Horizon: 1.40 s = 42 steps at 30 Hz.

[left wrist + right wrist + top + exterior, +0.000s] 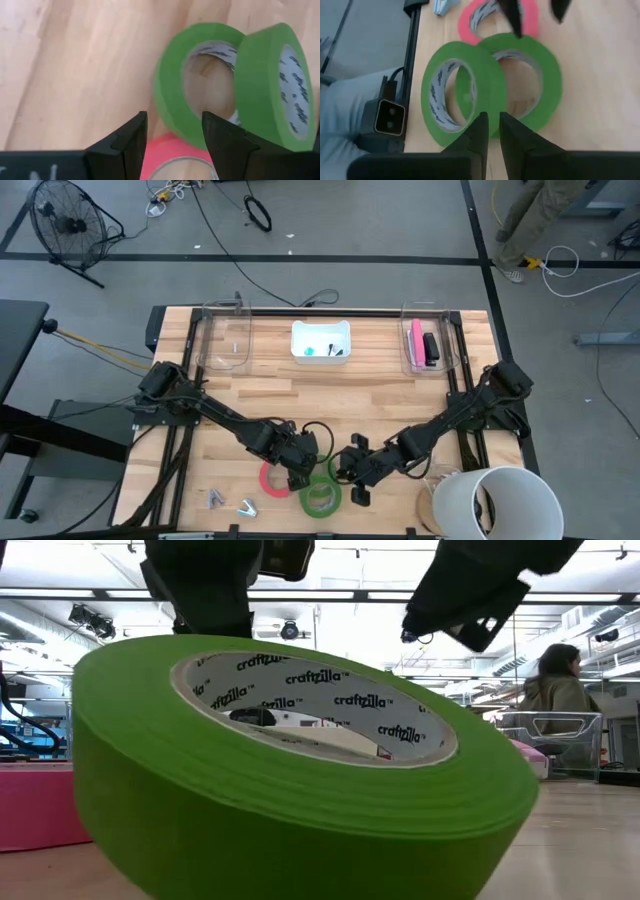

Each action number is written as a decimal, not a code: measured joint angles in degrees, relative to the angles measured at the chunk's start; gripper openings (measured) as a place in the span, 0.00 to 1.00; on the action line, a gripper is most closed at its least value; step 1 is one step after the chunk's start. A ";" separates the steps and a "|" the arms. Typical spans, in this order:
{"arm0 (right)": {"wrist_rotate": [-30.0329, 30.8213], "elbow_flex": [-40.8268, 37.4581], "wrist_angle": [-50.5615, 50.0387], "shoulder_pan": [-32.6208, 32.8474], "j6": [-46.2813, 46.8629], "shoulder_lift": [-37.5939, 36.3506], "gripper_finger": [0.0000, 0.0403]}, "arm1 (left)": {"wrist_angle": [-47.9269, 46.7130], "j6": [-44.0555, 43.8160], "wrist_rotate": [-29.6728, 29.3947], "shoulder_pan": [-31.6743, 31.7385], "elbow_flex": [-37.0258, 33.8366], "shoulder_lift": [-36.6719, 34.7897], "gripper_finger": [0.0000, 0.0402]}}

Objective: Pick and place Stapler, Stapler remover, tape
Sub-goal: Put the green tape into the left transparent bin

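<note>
Pink tape (pixel 272 480): flat on the wooden table (pixel 380 395), near the front edge, farthest left of the three rolls.
Left gripper (pixel 298 477): right over the pink roll, fingers open, holding nothing.
Green tapes (pixel 321 497): two rolls, one leaning on the other.
Right gripper (pixel 352 483): just beside the green rolls, fingers nearly shut and empty.
Could go wrong: the leaning roll may tip or roll if a finger bumps it.
In the low view: a person (pixel 556 690) far behind.
</note>
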 joint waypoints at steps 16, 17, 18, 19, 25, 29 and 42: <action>-3.24 -0.04 7.32 0.98 2.11 6.30 0.27 | -2.22 0.07 -0.65 -0.04 0.02 0.00 0.48; -3.23 -0.04 8.44 0.96 2.20 6.89 0.30 | -2.24 0.08 -0.65 -0.04 0.02 0.00 0.48; -3.33 -0.04 10.14 0.88 2.20 7.49 0.32 | -2.26 0.09 -0.65 -0.04 0.02 0.00 0.48; -3.74 -0.04 11.26 0.84 2.20 7.92 0.34 | -2.26 0.09 -0.65 -0.04 0.02 0.00 0.48; -4.60 -0.04 13.37 0.03 2.44 8.88 0.39 | -2.40 0.13 -1.33 -0.04 0.04 0.00 0.48; -4.61 0.37 12.31 -0.33 1.76 7.62 0.39 | -2.54 0.24 -1.33 -0.04 0.04 0.00 0.48; -1.59 2.82 3.27 0.48 0.73 6.04 0.34 | -2.58 0.61 -1.73 -0.11 0.04 0.00 0.48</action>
